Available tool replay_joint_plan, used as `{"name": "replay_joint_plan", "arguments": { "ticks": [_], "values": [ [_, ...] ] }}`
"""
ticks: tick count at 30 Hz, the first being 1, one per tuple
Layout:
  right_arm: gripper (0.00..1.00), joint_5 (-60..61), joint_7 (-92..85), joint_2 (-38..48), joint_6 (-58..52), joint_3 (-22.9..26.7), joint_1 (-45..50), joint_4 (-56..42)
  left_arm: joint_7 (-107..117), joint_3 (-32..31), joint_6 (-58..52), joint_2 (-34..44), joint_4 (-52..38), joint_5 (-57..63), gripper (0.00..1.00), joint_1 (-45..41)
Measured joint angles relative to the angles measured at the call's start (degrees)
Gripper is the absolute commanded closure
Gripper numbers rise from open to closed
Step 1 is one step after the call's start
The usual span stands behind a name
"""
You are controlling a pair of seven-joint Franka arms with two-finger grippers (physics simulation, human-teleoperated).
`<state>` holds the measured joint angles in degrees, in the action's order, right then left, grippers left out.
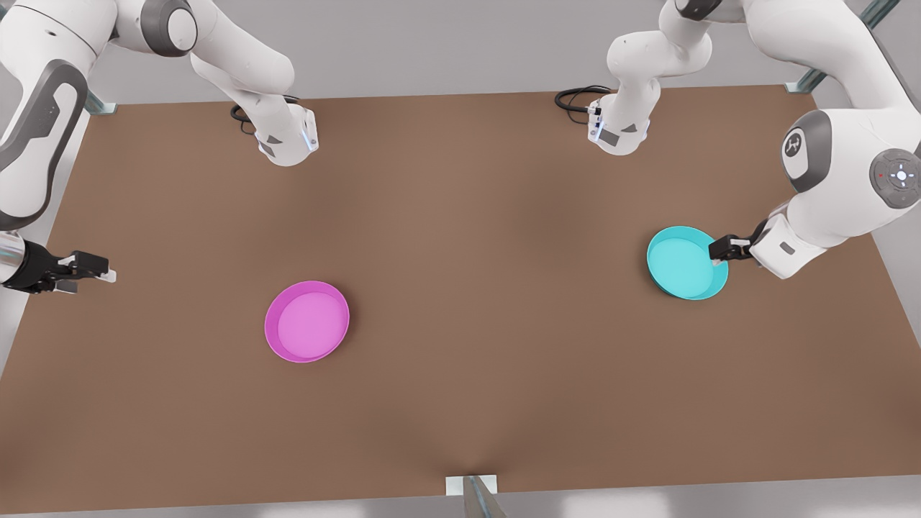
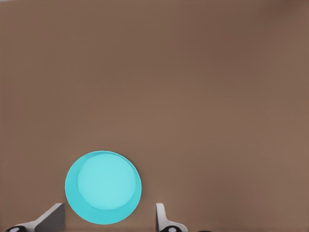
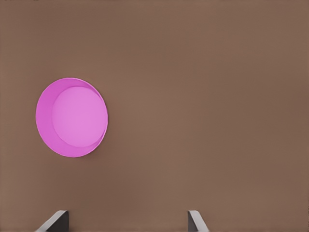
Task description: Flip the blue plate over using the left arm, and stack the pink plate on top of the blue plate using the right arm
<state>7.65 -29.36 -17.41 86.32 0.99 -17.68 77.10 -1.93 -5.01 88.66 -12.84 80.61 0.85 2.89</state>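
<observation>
- Blue plate (image 1: 683, 262) lies on the brown table (image 1: 489, 302), hollow side up, toward the front view's right; we see it rim-up in the left wrist view (image 2: 103, 187) too.
- We find the left gripper (image 1: 723, 250) at that plate's edge on the front view's right, just over the rim; whether it touches the rim we cannot tell.
- Its fingers (image 2: 161, 215) stand wide apart in the left wrist view, with the plate lying between and beyond them, held by neither.
- We see the pink plate (image 1: 307, 321) resting hollow side up on the table, toward the front view's left and well apart from the blue one; the right wrist view shows its lighter inside (image 3: 72, 117).
- We place the right gripper (image 1: 97, 273) at the table's edge on the front view's left, well away from the pink plate.
- Its fingers (image 3: 195, 221) are spread wide with nothing between them but bare table.
</observation>
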Motion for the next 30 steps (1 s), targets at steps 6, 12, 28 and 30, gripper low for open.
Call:
{"name": "replay_joint_plan", "arguments": {
  "ticks": [6, 12, 28, 30],
  "values": [
    [0.00, -0.1, 0.0, -0.3, 0.0, -0.1, 0.0, -0.6, -0.8, 4.2, -0.1, -5.7, -0.5, -1.2, 0.00, 0.9],
    [0.00, -0.4, 0.0, -0.7, 0.1, -0.2, 0.0, -1.2, -27.2, 17.0, 7.1, -12.9, 3.7, -9.2, 0.00, 7.4],
    [0.00, -0.5, 0.0, -0.8, 0.0, -0.3, 1.2, -1.2, -32.9, 21.7, 27.0, -22.5, 16.8, -26.6, 0.00, 7.7],
    [0.00, -0.5, 0.0, -0.8, 0.0, -0.3, 1.2, -1.2, -32.9, 24.6, 27.0, -23.9, 16.5, -27.0, 0.00, 5.6]
  ]
}}
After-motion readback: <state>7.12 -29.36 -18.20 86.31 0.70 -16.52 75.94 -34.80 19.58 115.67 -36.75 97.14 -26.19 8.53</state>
